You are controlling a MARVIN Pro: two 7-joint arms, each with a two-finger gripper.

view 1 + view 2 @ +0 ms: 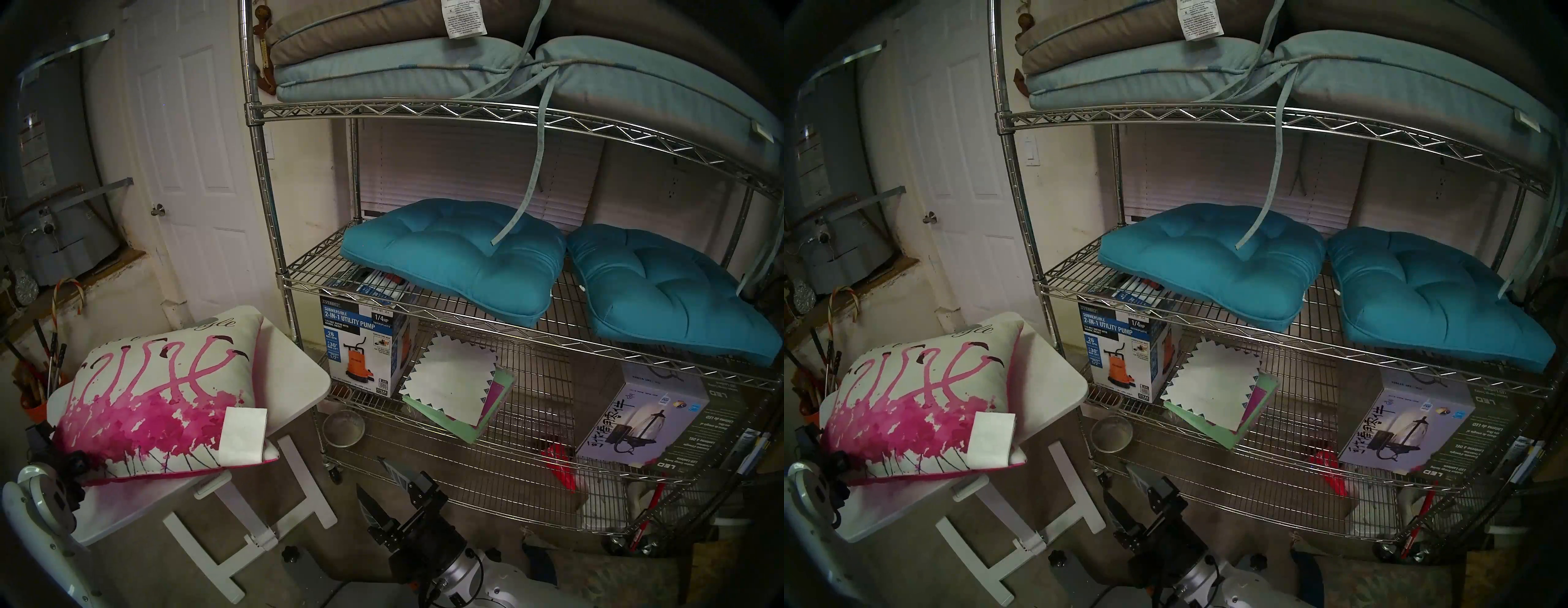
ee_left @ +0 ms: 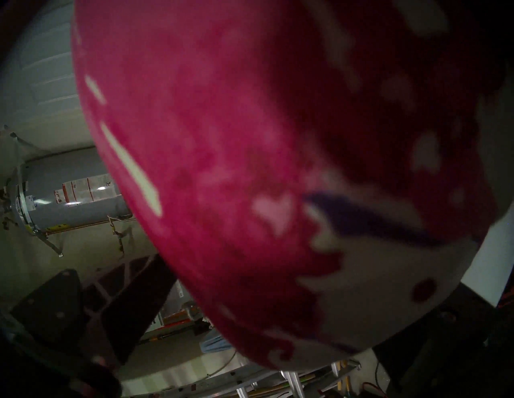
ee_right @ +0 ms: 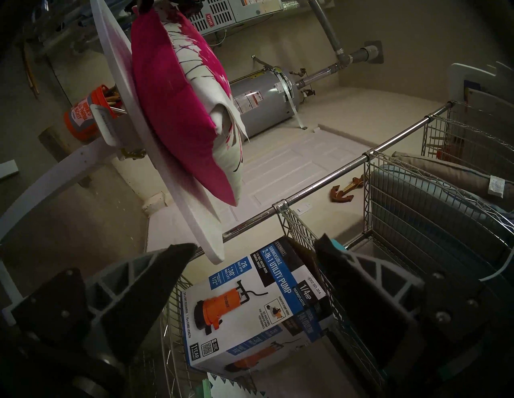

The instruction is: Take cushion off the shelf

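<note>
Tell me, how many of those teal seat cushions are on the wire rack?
2. The left teal cushion and the right teal cushion lie side by side on the middle tier of the wire rack. None shows elsewhere, though the rack's right end is cut off.

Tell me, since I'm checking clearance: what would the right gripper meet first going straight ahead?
Probably the pump box on the shelf: it fills the gap between the open right gripper fingers in the wrist view. Depth is unclear; the white table edge sits close beside that line.

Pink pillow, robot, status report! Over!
Cushion off the shelf, lying on white table. Left gripper open at its corner. Right gripper open, empty. Nothing blocking.
</note>
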